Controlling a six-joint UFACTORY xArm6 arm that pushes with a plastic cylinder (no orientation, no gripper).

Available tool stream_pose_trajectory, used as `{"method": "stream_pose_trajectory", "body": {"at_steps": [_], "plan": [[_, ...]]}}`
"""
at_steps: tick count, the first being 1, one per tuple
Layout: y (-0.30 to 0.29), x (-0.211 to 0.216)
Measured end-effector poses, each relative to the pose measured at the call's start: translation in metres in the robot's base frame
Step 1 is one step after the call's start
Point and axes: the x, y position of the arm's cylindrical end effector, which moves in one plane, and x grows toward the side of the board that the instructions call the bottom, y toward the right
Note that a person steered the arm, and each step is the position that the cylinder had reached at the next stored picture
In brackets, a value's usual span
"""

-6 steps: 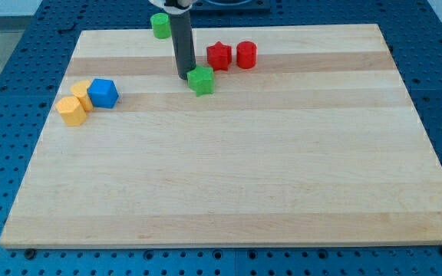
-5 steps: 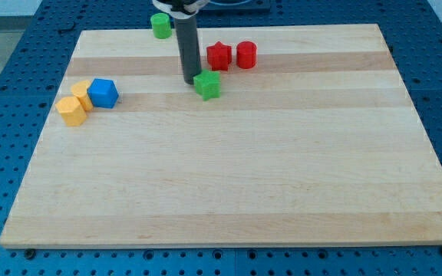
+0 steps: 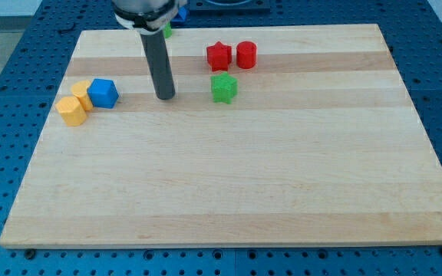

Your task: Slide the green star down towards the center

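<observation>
A pale wooden board (image 3: 229,184) lies on blue perforated table (image 3: 6,115).

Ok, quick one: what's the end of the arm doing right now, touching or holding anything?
My tip: a bare rod, holding nothing, touching no block; it stands apart from the green star, on that block's left in the view.

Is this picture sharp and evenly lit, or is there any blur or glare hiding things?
In the camera view, light is soft and even, shadows faint, no glare on the wooden board; the green star and my tip look sharp, with the tip to the star's left, apart from it.
</observation>
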Motion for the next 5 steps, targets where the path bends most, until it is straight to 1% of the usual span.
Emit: {"method": "stream_pose_trajectory", "body": {"at_steps": [1,3,4,5], "plan": [[0.041,-0.003],[0.100,-0.053],[0.107,-0.030],[0.107,0.008]]}}
